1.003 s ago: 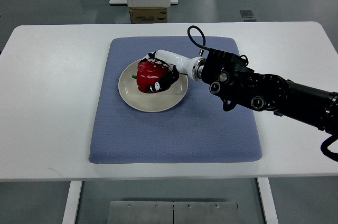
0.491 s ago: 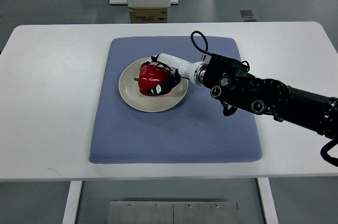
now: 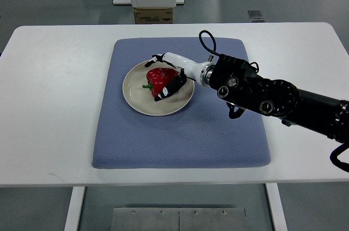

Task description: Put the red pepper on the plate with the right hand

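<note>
Top view shows the right hand [image 3: 168, 78] with fingers [image 3: 165, 91] spread open at the red pepper [image 3: 160, 80], which sits on the plate [image 3: 136, 100] on the blue mat [image 3: 180, 138] toward the tabletop's [image 3: 49, 105] far edge, having just let go of it.

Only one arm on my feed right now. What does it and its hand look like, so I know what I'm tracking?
The right arm is black and bulky, with round silver joint caps. A black cable loops up near the silver wrist ring. The right hand has a glossy white shell and black fingers with small white marks.
</note>
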`<state>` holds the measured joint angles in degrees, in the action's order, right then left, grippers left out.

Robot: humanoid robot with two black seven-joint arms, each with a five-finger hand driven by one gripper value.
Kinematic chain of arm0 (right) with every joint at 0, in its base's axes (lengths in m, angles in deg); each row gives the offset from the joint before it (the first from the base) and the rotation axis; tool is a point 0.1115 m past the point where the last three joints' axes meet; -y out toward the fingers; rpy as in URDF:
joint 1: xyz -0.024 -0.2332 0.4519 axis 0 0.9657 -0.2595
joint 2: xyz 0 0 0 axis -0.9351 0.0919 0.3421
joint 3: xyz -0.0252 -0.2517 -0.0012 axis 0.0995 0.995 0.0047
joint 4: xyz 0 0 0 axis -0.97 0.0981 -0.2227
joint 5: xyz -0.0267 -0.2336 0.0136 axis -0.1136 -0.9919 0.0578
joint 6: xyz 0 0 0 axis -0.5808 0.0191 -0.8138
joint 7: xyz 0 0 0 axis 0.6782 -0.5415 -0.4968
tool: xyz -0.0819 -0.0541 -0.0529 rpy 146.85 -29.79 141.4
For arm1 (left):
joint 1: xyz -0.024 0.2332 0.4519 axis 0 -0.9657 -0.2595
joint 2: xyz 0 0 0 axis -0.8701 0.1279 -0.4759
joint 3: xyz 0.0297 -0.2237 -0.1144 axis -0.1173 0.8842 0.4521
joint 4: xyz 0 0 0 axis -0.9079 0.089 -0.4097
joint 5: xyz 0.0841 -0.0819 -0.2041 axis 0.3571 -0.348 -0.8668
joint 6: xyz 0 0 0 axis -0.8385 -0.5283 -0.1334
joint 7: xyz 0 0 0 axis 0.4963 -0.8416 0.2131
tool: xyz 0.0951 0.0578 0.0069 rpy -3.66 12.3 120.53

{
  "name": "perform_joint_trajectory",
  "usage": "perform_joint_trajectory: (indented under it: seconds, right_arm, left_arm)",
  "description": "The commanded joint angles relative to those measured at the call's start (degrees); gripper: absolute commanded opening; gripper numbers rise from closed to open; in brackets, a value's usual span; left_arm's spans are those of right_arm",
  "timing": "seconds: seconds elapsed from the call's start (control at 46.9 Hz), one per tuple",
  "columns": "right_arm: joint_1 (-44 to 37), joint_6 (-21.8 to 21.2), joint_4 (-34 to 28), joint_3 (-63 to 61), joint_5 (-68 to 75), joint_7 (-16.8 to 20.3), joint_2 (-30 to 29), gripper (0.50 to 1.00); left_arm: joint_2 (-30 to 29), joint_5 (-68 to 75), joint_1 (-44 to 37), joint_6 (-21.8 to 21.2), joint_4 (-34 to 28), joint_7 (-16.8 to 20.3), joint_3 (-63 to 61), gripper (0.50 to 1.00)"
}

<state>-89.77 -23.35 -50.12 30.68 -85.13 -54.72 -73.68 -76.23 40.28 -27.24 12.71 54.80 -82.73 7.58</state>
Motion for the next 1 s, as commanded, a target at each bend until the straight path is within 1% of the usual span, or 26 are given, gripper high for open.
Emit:
perform_joint_trajectory:
  seconds: [0.0,0.171,0.341,0.427,0.533,0.683,0.832,0.917,0.981]
  right_arm:
    - [0.03,-0.01,0.04,-2.11,0.35,0.09,0.0,0.995]
    - [0.73,-0.01,-0.05,-5.36,3.51,0.01,4.39,0.995]
    - [6.18,0.17,-0.05,-14.75,4.66,0.1,8.7,0.993]
    - [10.13,1.22,0.31,-21.95,4.66,0.1,9.84,0.993]
    - [15.31,2.54,0.39,-32.24,4.66,0.18,10.11,0.995]
    - [20.85,5.88,0.57,-41.65,4.66,0.1,9.85,0.995]
    - [24.55,7.72,0.48,-44.56,4.92,-0.17,9.41,0.998]
    - [25.08,9.57,0.48,-45.97,6.23,-1.57,9.23,1.0]
    - [25.52,9.57,0.48,-46.93,8.16,-2.8,9.23,1.0]
  left_arm:
    - [0.0,-0.01,0.0,0.0,0.0,0.0,0.0,1.0]
    - [0.0,-0.01,0.0,0.0,0.0,0.0,0.0,1.0]
    - [0.0,0.08,0.0,0.0,0.0,0.0,0.0,1.0]
    - [0.0,-0.01,0.0,0.0,0.0,0.0,0.0,1.0]
    - [0.0,-0.01,0.0,0.0,0.0,0.0,0.0,1.0]
    - [0.0,-0.01,0.0,0.0,0.0,0.0,0.0,1.0]
    - [0.0,-0.01,0.0,0.0,0.0,0.0,0.0,1.0]
    - [0.0,-0.01,0.0,0.0,0.0,0.0,0.0,1.0]
    - [0.0,-0.01,0.0,0.0,0.0,0.0,0.0,1.0]
